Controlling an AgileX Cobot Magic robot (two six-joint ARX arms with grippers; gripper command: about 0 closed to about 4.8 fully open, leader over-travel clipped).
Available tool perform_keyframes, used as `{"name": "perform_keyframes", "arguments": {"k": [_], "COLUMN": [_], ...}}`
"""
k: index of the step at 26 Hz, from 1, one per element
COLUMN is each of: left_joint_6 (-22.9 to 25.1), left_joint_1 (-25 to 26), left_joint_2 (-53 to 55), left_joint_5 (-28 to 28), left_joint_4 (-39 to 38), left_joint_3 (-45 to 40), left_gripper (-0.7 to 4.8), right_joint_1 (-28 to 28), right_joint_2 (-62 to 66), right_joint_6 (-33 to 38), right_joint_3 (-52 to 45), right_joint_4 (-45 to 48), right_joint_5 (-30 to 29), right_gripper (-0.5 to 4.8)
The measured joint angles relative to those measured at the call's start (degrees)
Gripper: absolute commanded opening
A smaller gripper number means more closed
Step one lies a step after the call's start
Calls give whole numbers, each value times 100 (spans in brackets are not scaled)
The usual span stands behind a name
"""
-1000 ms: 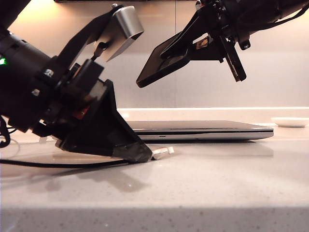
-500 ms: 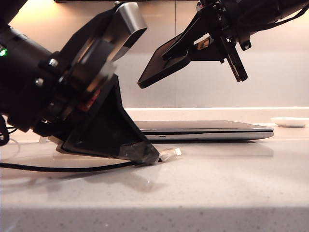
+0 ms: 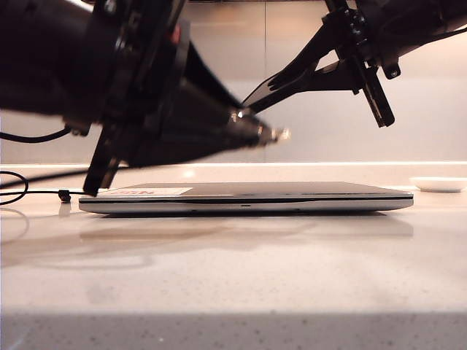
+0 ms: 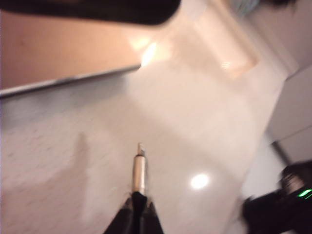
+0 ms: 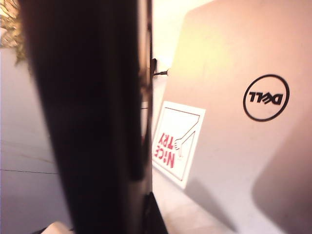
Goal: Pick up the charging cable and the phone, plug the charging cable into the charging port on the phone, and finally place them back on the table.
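- The step in hand looks like the approach before mating: both task things are off the table (image 3: 241, 284) and face each other in the air above the closed laptop (image 3: 306, 197)
- The left gripper (image 3: 244, 131), on the left of the exterior view, is clenched on the charging cable (image 3: 276, 134) just behind its plug; the silvery tip sticks out past the fingertips, roughly level and aimed toward the right
- The left wrist view confirms it: the fingertips (image 4: 138, 209) pinch the cable (image 4: 139, 170) and the metal plug juts out over the pale countertop (image 4: 204, 136)
- The right gripper (image 3: 314, 69), high on the right, is clamped on the phone (image 3: 277, 84), seen nearly edge-on and sloping down toward the plug tip, its low end near the plug but apart from it
- Next, I judge, the plug must be lined up with the phone's low short edge and pushed straight in, with the phone kept steady
- Hard to tell: the charging port itself is not visible in any view
- The right wrist view is partly filled by the phone's dark body (image 5: 87, 117), blurred, so the grip shows poorly there
- The cable's slack runs out of view on the left, with only a loop (image 3: 14, 189) showing
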Motion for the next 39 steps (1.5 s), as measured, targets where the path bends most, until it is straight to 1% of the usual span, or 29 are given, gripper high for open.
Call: {"name": "perform_keyframes", "arguments": {"k": [5,8,10,13,15,19,23,27,34,39], "left_joint_6": [-861,-1189,-1296,-1335,-1346,-1447,-1517,-1698,-1740,-1740], "left_joint_1": [0,2,13,120,361,599,656,656,656,656], "left_joint_2": [0,0,0,0,0,0,0,0,0,0], "left_joint_5": [0,0,0,7,4,4,2,2,2,2], "left_joint_4": [372,514,603,719,791,892,1241,1443,1451,1451], "left_joint_3": [0,0,0,0,0,0,0,0,0,0], "left_gripper": [-6,-6,-6,-6,-6,-6,-6,-6,-6,-6], "right_joint_1": [-164,-157,-151,-151,-164,-175,-175,-175,-166,-164], "right_joint_2": [0,0,0,0,2,2,9,11,13,13], "right_joint_6": [645,866,1001,1082,1102,1102,1064,977,966,966], "right_joint_3": [0,0,0,0,0,0,-15,-50,-94,-94], "right_joint_4": [186,332,389,422,422,422,514,708,883,887], "right_joint_5": [-227,-267,-299,-304,-302,-304,-304,-304,-494,-522], "right_gripper": [-6,-6,-6,-6,-6,-6,-6,-6,-6,-6]}}
